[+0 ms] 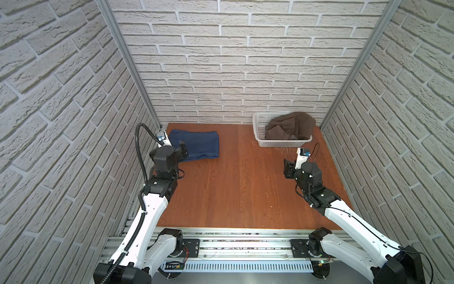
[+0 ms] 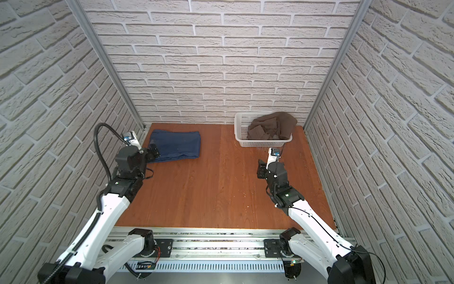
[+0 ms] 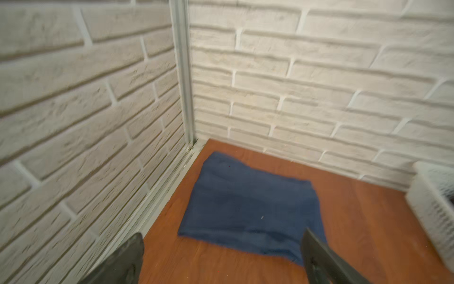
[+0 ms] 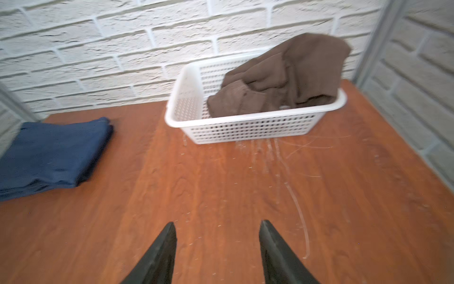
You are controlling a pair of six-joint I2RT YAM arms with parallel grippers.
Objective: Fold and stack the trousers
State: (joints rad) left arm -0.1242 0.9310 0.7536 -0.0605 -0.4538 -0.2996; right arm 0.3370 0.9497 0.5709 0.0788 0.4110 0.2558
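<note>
The trousers (image 1: pixel 199 143) (image 2: pixel 179 145) lie folded into a flat dark blue rectangle in the back left corner of the wooden table. They also show in both wrist views (image 3: pixel 250 206) (image 4: pixel 51 157). My left gripper (image 1: pixel 183 150) (image 2: pixel 153 151) (image 3: pixel 222 233) hovers at the near left corner of the fold. It is wide open, with only table and cloth edge showing between its fingers. My right gripper (image 1: pixel 287 169) (image 2: pixel 261 169) (image 4: pixel 217 222) is open over bare table in front of the basket and holds nothing.
A white perforated basket (image 1: pixel 282 142) (image 2: pixel 264 142) (image 4: pixel 245 118) stands at the back right with a crumpled brown garment (image 1: pixel 292 126) (image 2: pixel 272 126) (image 4: pixel 290 73) heaped in it and hanging over its right rim. Brick-pattern walls close three sides. The table (image 1: pixel 240 186) is scratched near the basket.
</note>
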